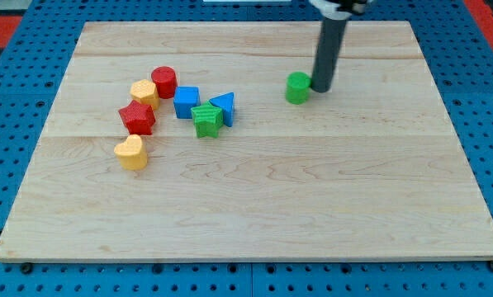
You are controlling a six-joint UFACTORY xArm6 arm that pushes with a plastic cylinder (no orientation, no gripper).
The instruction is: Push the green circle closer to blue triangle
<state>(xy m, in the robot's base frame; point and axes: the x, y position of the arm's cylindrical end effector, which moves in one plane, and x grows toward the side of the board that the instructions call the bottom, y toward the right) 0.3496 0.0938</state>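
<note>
The green circle sits on the wooden board right of centre near the view's top. My tip stands right beside it on its right side, touching or nearly touching it. The blue triangle lies to the left of the green circle, about a block's width gap and more away, at the right end of a cluster of blocks. A green star-shaped block touches the blue triangle on its lower left.
The cluster on the left also holds a blue cube, a red cylinder, an orange-yellow block, a red star-shaped block and a yellow heart. The wooden board lies on a blue pegboard.
</note>
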